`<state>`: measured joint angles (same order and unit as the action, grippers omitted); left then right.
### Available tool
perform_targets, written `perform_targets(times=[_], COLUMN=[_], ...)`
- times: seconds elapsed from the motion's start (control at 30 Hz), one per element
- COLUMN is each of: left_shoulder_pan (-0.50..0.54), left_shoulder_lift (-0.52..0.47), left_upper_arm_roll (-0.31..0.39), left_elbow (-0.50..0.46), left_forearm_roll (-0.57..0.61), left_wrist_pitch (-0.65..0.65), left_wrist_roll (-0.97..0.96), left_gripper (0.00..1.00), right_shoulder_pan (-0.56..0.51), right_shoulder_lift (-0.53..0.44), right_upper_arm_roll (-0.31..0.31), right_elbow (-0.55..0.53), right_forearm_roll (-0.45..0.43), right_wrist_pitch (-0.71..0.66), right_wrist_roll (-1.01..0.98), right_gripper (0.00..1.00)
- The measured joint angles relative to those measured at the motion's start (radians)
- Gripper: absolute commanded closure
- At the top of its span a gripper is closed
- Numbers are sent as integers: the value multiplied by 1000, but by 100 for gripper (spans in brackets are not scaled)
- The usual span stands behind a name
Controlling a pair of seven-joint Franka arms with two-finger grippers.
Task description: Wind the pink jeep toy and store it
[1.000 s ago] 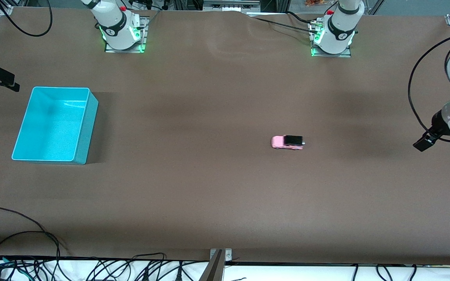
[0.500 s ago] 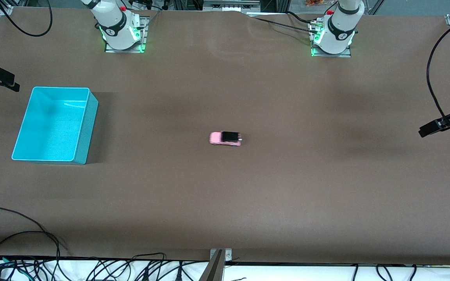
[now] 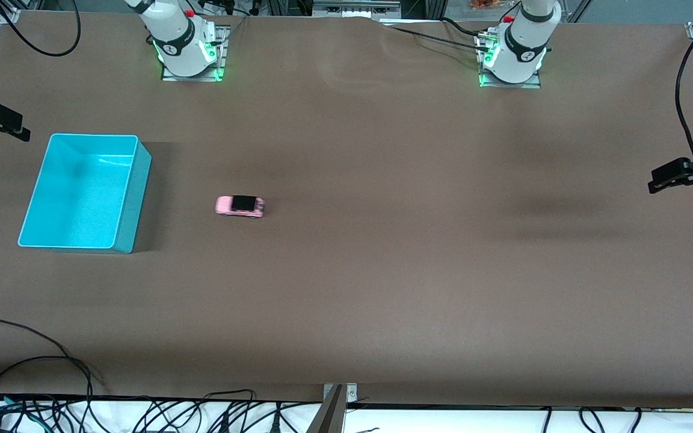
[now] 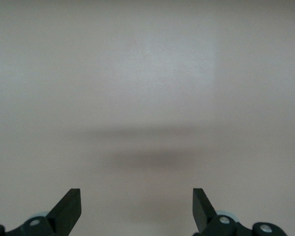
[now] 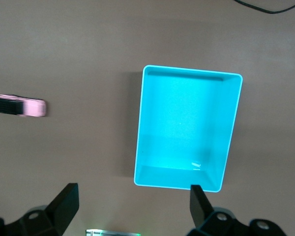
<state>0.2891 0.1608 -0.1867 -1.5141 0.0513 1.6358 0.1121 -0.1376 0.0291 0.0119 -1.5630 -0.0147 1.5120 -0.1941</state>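
Observation:
The pink jeep toy point(image 3: 239, 206), light pink with a black roof, stands alone on the brown table, a short way from the turquoise bin point(image 3: 135, 183) toward the left arm's end. It also shows blurred in the right wrist view point(image 5: 19, 106), beside the bin point(image 5: 139, 132). My left gripper point(image 3: 662, 179) is open and empty over the table's edge at the left arm's end; its wrist view point(image 4: 136, 196) shows only bare table. My right gripper point(image 3: 17, 127) is open and empty, up over the table's edge by the bin point(image 5: 132, 194).
The bin is empty. Black cables point(image 3: 33, 361) lie along the table edge nearest the front camera. The two arm bases point(image 3: 187, 51) point(image 3: 512, 57) stand at the edge farthest from the front camera.
The jeep has rolled by itself across the table from near the left arm's end toward the bin. The left gripper has drawn back toward its end of the table.

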Motion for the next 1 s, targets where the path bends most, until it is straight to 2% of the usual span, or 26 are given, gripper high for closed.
perform_targets(times=[1.0], left_shoulder_pan=[-2], left_shoulder_lift=[-9], left_upper_arm_roll=[-17], left_elbow=[-23], left_forearm_roll=[-13], left_wrist_pitch=[-12], left_wrist_roll=[23], left_gripper=[0], right_shoulder_pan=[0], right_shoulder_lift=[0], right_upper_arm_roll=[0], right_elbow=[0], right_forearm_roll=[0], right_wrist_pitch=[0], right_wrist_roll=[0], right_gripper=[0])
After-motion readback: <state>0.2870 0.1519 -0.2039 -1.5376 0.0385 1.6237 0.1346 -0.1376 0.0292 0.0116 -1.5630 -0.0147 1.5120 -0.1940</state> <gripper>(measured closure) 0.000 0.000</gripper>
